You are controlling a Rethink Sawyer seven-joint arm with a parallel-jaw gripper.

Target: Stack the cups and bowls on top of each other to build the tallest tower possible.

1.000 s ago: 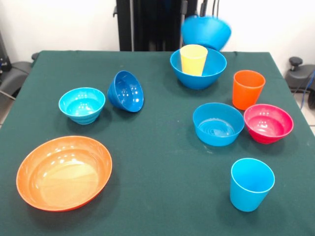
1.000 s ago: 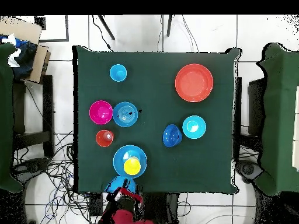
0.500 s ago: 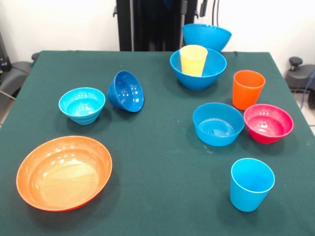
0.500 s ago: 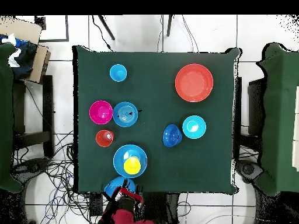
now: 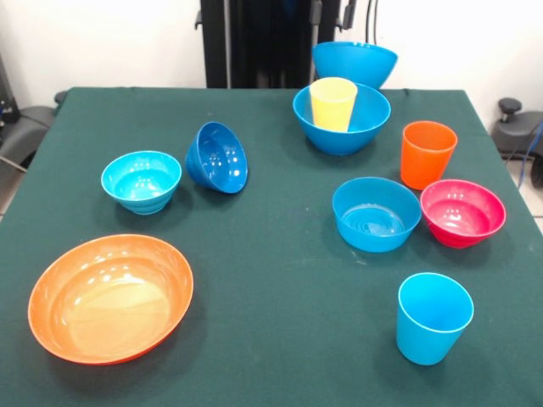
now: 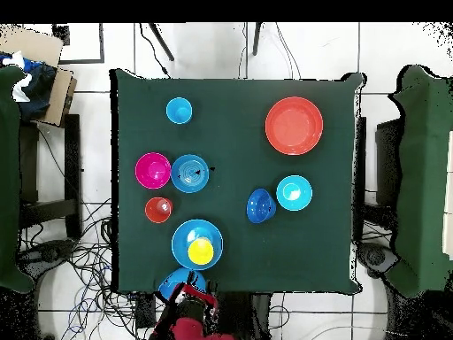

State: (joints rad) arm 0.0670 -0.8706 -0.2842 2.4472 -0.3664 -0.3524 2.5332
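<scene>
A yellow cup stands in a large blue bowl at the far side. A second large blue bowl sits tilted at the table's far edge. In the overhead view it lies under my gripper, and I cannot tell whether the gripper holds it. An orange cup, a magenta-red bowl, a light blue bowl and a light blue cup stand on the right. A dark blue bowl lies tipped beside a cyan bowl. A wide orange bowl is near left.
The green table carries everything. The black pedestal stands behind its far edge. In the overhead view, cables lie on the floor and chairs stand beside the table.
The second large blue bowl was tilted and blurred a second ago; it now sits tilted but still at the far edge. Nothing else has moved.
</scene>
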